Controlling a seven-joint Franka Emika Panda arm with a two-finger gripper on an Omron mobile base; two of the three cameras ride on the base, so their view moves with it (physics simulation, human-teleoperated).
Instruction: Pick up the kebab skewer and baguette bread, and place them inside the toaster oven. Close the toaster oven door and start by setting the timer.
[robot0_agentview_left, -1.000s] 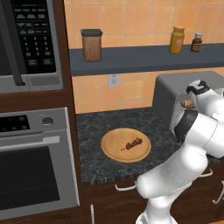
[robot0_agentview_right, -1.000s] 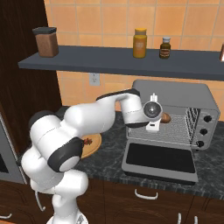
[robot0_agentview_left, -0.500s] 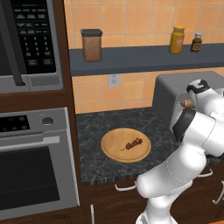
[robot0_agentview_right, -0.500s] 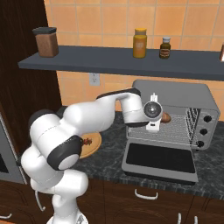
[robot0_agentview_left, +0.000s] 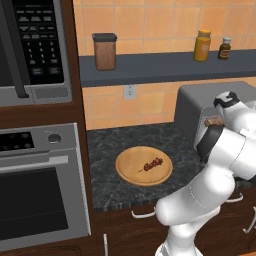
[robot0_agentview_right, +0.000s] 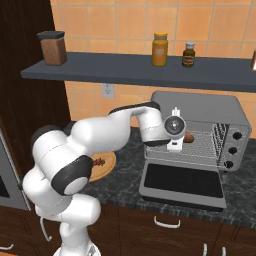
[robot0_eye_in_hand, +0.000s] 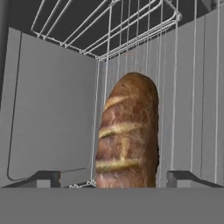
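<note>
The white arm is reaching into the one boxy grey metal toaster oven (robot0_agentview_right: 200, 107) at the right end of the dark speckled counter (robot0_agentview_left: 115, 145), and its two-finger gripper (robot0_eye_in_hand: 113, 179) is sitting at the mouth of the cavity. In the hand view the two dark fingertips (robot0_eye_in_hand: 43, 178) are standing well apart, one on each side of the single golden-brown baguette loaf (robot0_eye_in_hand: 127, 131) with its three pale slashes; gaps are showing between the tips and the crust, so I cannot tell whether the claw is gripping the bread or merely flanking it. The loaf is lying over the thin wire rack (robot0_agentview_right: 200, 145), pointing toward the grey back wall. The oven's dark glass door (robot0_agentview_right: 182, 182) is hanging open, folded down flat in front of the cavity, and three round knobs (robot0_agentview_right: 232, 149) are running down the right face. One kebab skewer with dark red meat chunks (robot0_agentview_left: 152, 164) is resting on one round wooden board (robot0_agentview_left: 144, 166), well apart from the oven. Three containers are standing on the grey shelf (robot0_agentview_right: 145, 74): one brown canister with a dark lid (robot0_agentview_left: 105, 51), one orange jar (robot0_agentview_right: 160, 49) and one small dark bottle (robot0_agentview_right: 188, 54).
</note>
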